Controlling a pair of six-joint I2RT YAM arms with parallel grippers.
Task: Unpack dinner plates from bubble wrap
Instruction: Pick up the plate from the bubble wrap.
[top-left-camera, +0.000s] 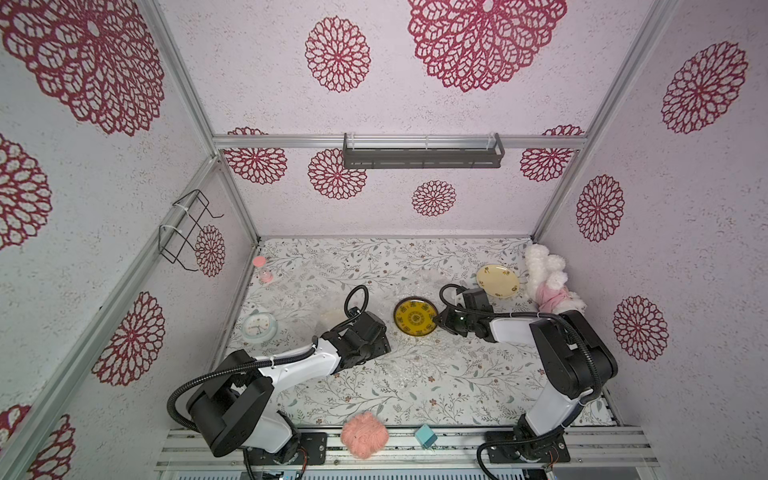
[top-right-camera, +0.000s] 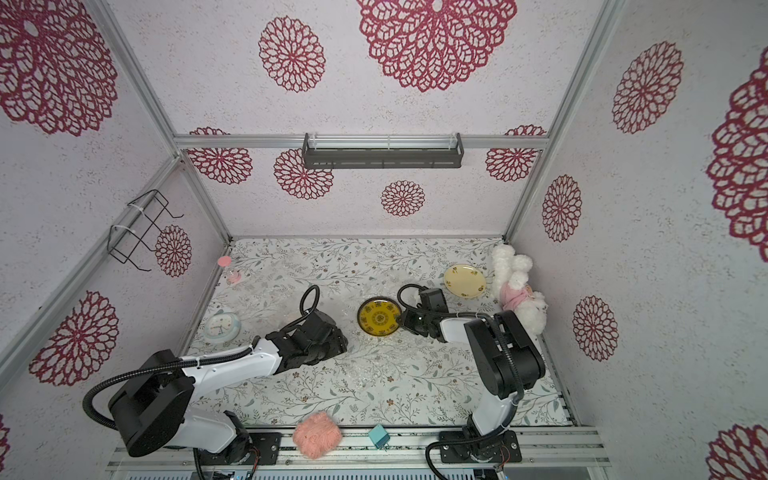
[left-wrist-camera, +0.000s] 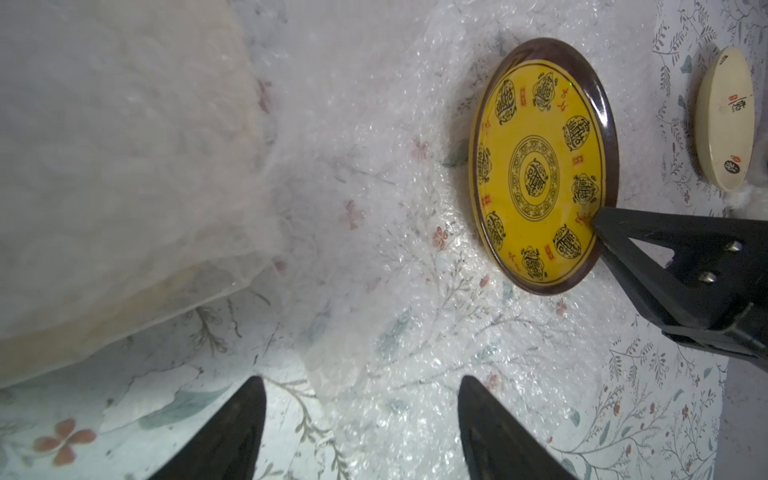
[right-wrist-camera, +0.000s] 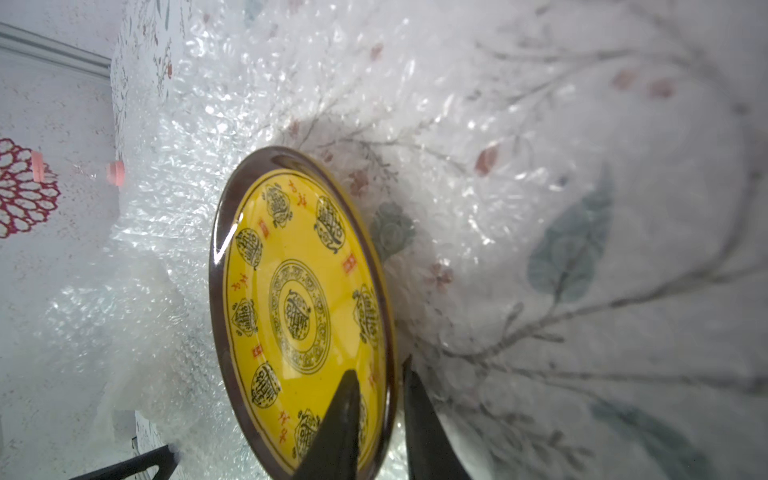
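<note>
**Right claw** (right-wrist-camera: 380, 370): partly open around the rim of the yellow plate (right-wrist-camera: 303, 311). One finger lies on the patterned face and the other behind the dark rim, not yet pinching it between them. In both top views this plate (top-left-camera: 415, 316) (top-right-camera: 379, 316) sits mid-table on bubble wrap (left-wrist-camera: 374, 174), and the claw meets its edge from the robot's right.

**Left claw** (left-wrist-camera: 360, 379): spread wide and holding nothing, its tips over the wrap and apart from the yellow plate. Whether the tips touch the film cannot be told.

**Other plates:** a pale plate (left-wrist-camera: 83, 336) lies under cloudy wrap close to the left claw. A cream plate (top-left-camera: 497, 281) lies bare at the far right of the table (top-left-camera: 498, 399), near a white plush toy (top-left-camera: 544, 266).
</note>
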